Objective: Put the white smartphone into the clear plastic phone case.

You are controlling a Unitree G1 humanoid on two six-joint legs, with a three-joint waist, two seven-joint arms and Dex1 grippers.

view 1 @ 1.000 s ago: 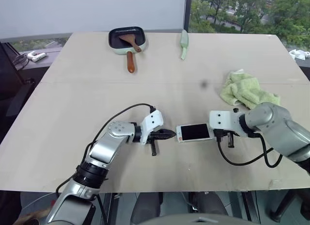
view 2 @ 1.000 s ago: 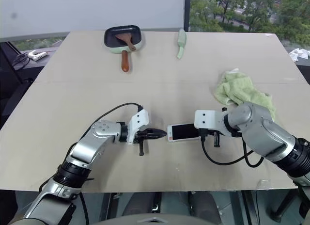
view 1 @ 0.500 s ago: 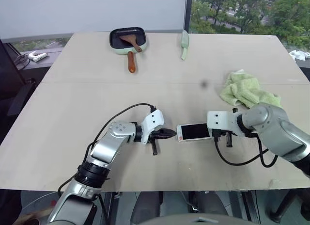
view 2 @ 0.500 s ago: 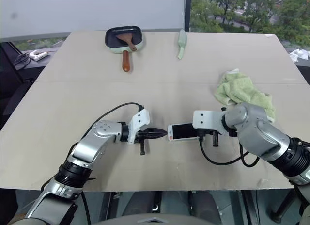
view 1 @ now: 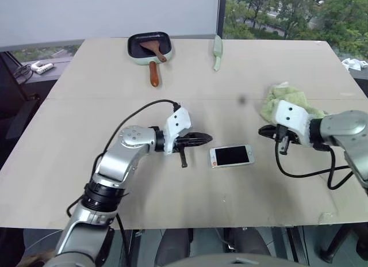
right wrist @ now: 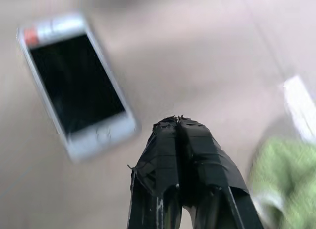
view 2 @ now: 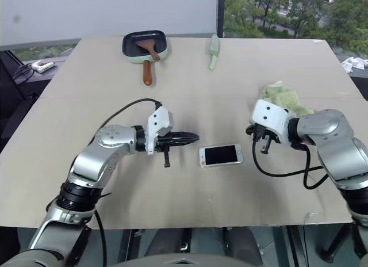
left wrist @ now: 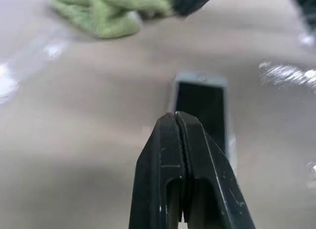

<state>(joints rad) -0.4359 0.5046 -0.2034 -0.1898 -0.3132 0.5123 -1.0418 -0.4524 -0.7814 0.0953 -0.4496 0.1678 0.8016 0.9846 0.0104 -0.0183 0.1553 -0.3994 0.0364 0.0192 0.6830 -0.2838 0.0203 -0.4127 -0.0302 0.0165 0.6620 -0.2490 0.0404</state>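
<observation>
Both grippers, left gripper [view 1: 202, 140] and right gripper [view 1: 263, 130], are closed and empty; white smartphone [view 1: 231, 156] lies on table [view 1: 172, 192] between them, casing unconfirmed.

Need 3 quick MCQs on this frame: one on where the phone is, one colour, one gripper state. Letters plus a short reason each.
1. Where does the white smartphone lie?
A. In the pan
B. On the table between the two grippers
C. On the green cloth

2. What colour is the cloth by the right gripper?
A. Green
B. Red
C. Blue

3. How does the left gripper stand?
A. Open and empty
B. Shut on the phone
C. Shut, holding nothing

Answers:
1 B: the phone lies flat on the bare table, apart from both grippers.
2 A: the crumpled cloth is light green.
3 C: in the left wrist view its fingers meet, with the phone lying beyond them.
</observation>
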